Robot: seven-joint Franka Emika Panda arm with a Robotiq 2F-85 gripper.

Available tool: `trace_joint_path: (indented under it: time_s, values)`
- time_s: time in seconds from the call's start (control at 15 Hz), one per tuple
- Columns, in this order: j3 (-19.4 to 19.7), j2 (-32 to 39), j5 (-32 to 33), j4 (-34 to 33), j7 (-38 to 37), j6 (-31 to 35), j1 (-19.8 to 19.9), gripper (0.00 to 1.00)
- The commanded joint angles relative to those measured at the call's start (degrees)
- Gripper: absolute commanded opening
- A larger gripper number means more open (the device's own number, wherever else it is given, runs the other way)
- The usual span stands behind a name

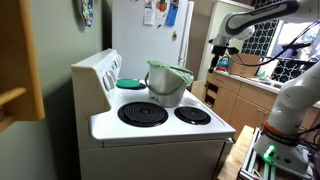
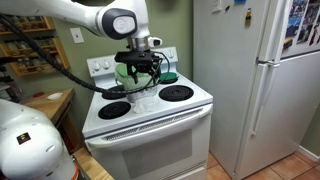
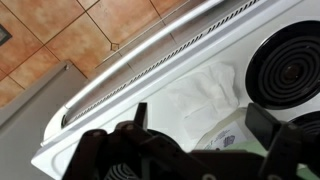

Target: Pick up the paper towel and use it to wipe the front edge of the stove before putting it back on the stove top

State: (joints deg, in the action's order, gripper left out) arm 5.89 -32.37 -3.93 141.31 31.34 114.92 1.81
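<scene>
Your wrist view shows the towel (image 3: pixel 205 92). It is a white, crumpled sheet on the stove (image 3: pixel 120 128) surface, right of centre in the frame, just inside the front edge and left of a coil burner (image 3: pixel 290 62). White on white, it can be made out in only one exterior view.

The wrist view also gives you the oven handle (image 3: pixel 150 62), a silver bar running diagonally from lower left to upper right. Tan floor tiles (image 3: pixel 70 35) lie beyond it at upper left.

The exterior views show what the wrist misses. A grey-green pot (image 1: pixel 168 82) sits between the burners at mid-frame, and the fridge (image 2: pixel 255 80) stands just beside the stove, filling the right of that frame.

Your claw (image 3: pixel 200 132) is spread. Its black fingers (image 3: pixel 140 118) stand apart at the bottom of the wrist frame, pinching nothing, with the towel visible below them. In an exterior view the claw (image 2: pixel 140 66) hangs above the surface, clear of it.

The front burners are bare. The white strip between them and the front edge is narrow, and past that edge the stove front drops straight to open floor.
</scene>
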Motion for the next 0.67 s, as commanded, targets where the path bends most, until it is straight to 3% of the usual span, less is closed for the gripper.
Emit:
trace_joint_path:
  time_s: [0.0, 0.6]
  values:
    - [-0.05, -1.51, 3.13, -1.09, -6.03, -3.77, -0.19, 1.0]
    - [0.93, -1.04, 2.89, -1.78, -6.79, -2.3, -1.24, 1.0]
